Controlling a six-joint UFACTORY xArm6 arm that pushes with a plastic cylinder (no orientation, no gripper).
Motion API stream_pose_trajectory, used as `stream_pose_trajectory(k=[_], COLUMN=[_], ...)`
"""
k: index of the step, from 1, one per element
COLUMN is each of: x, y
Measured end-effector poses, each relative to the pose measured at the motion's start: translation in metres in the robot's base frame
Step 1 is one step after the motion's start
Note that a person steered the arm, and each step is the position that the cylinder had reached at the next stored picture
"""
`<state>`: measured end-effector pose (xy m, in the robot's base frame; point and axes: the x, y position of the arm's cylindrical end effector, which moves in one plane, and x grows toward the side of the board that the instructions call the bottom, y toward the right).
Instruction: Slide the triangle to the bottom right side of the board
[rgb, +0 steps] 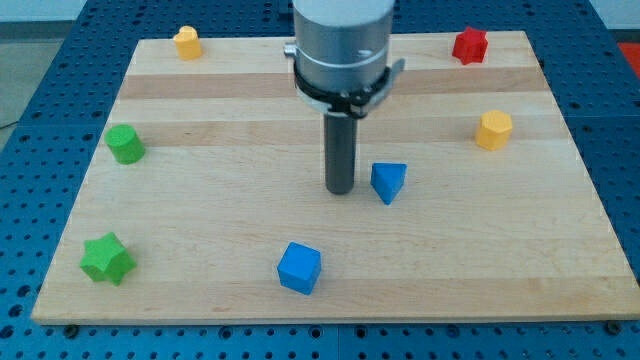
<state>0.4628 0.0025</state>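
Blue perforated metal surrounds the wooden board, on which everything is laid. Near the board's middle, slightly toward the right edge, the blue triangle is found. My tip is set just beside it on the view's left, a placement that seems suited to a push rightward; no pincer is fitted, so nothing is held. Toward the bottom edge the blue cube lies apart from the likely path. Further out are placed the orange block, red block, yellow block, green cylinder and green star.
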Motion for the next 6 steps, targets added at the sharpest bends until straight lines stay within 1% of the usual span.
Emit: stream_pose_trajectory(k=[1,2,3,5,6], x=[-0.012,0.019,0.053,0.048,0.067], y=[0.037,0.087,0.121,0.115,0.131])
